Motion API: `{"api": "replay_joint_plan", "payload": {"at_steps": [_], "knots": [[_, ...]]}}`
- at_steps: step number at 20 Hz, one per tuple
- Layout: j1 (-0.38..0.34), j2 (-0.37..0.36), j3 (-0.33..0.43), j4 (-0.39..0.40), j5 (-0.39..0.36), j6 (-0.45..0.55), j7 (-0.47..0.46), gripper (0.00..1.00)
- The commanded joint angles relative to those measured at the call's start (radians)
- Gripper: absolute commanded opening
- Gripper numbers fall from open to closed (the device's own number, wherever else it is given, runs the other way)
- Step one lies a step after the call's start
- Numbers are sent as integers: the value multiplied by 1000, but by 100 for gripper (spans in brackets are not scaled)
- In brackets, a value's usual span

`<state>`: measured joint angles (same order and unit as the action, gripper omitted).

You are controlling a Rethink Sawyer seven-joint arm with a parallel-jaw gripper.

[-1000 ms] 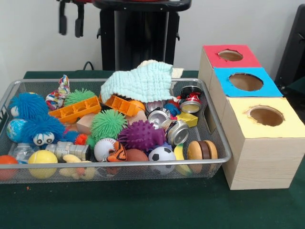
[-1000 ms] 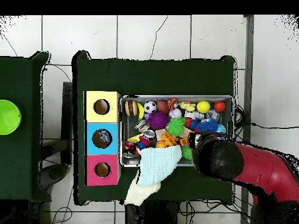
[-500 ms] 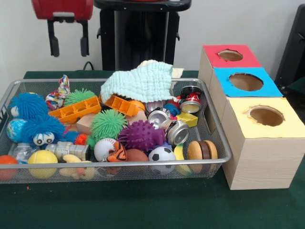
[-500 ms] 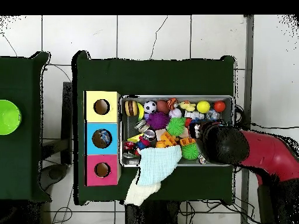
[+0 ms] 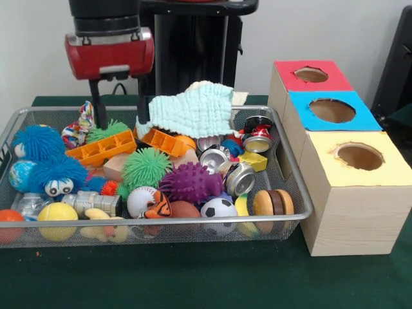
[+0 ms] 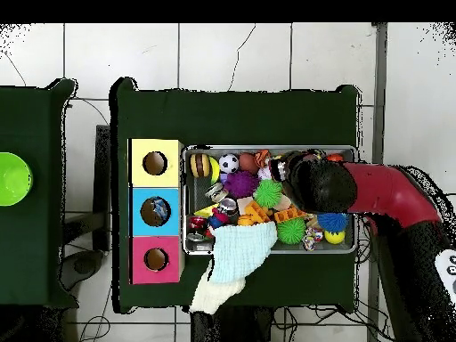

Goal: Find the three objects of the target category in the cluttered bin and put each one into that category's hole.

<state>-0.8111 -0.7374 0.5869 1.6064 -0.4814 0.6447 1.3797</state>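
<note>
Between parted fingers (image 5: 102,106): nothing.

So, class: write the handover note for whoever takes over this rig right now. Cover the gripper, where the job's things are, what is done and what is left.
Gripper: open, empty, hanging over the near-left part of the wire bin, its tips well above the toys.
Bin: still packed with balls, cans and toys; a pale green cloth drapes over its far rim.
Boxes: red hole, blue hole and yellow hole stand beside the bin. Overhead, something lies inside the blue one; what it is cannot be told.
Done: nothing grasped at this moment.
Left: close on a target object, lift, carry to its hole.
</note>
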Motion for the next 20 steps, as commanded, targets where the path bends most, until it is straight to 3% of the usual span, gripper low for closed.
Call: {"api": "replay_joint_plan", "payload": {"at_steps": [1,5,10,14,20], "knots": [[6,72,48,-228,-186,189,-417,100],[-16,99,79,-259,-206,194,-453,100],[-55,149,111,-243,-199,151,-457,100],[-49,197,82,-254,-177,190,-407,100],[-37,211,57,-264,-183,198,-389,100]]}}
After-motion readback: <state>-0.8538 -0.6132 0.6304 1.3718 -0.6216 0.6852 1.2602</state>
